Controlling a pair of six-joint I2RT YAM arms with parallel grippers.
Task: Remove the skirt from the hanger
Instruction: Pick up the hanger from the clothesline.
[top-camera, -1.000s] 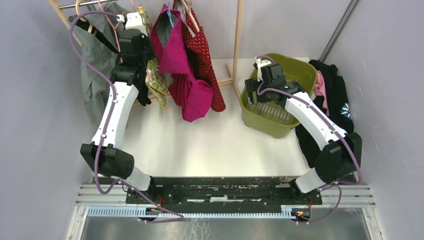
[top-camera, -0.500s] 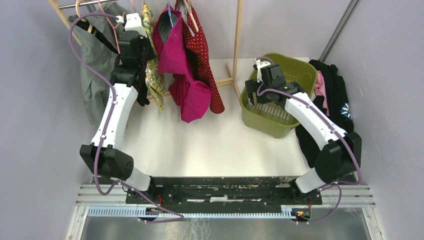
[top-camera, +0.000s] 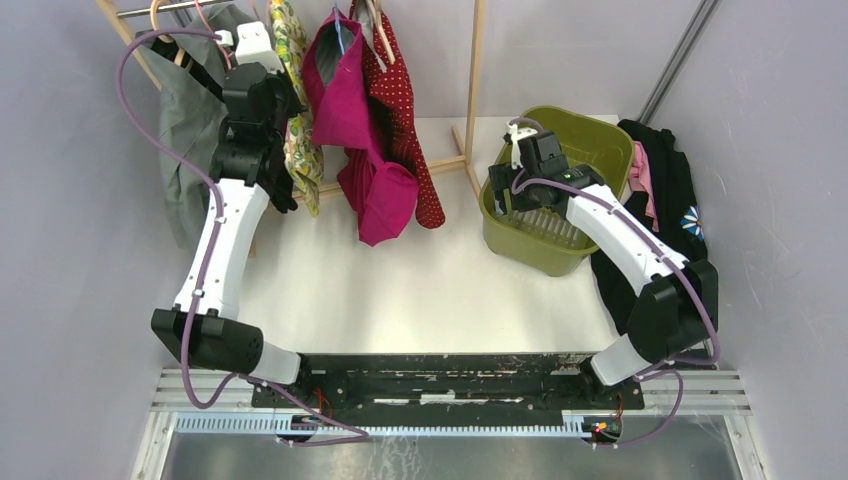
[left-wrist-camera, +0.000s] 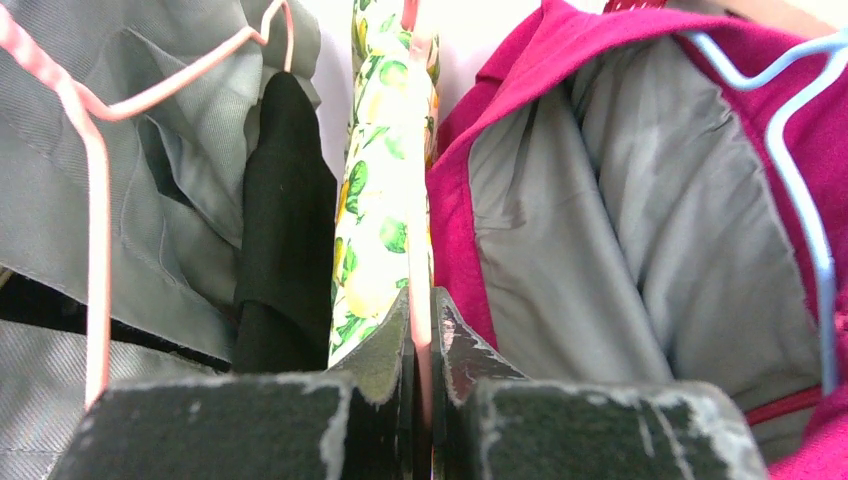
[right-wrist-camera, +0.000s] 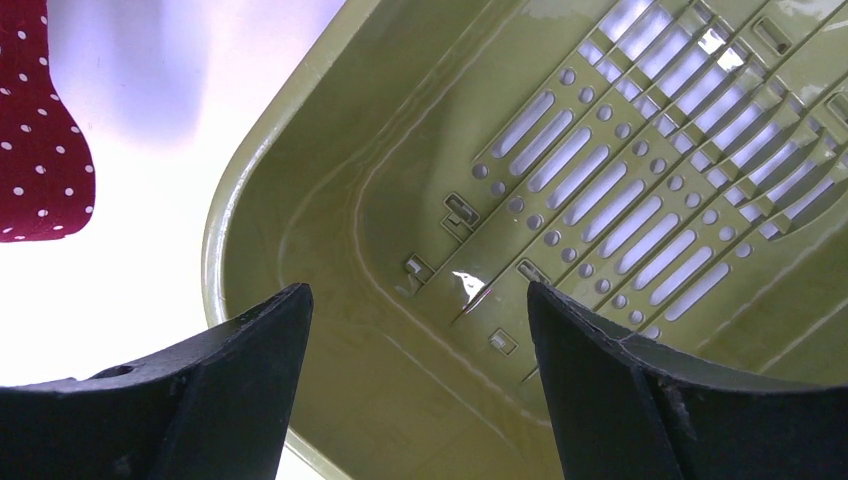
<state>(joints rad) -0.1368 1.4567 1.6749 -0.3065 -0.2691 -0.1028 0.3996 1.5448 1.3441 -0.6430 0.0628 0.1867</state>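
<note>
Your left gripper (left-wrist-camera: 421, 335) is clamped on the pink hanger (left-wrist-camera: 421, 250), far left, with the lemon-print skirt (left-wrist-camera: 385, 180) pressed against it; your right gripper (right-wrist-camera: 418, 295) hangs open over the green basket (right-wrist-camera: 300, 180).

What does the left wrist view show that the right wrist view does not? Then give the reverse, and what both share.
Left wrist only: the left claw shut on the skirt's pink hanger, beside the lemon-print skirt, with a grey garment, a magenta garment and a blue hanger nearby.
Right wrist only: the right claw open above the green basket, plus the white table and a red polka-dot garment.
Shared: each shows its own claw at the bottom edge, and some clothing.
</note>
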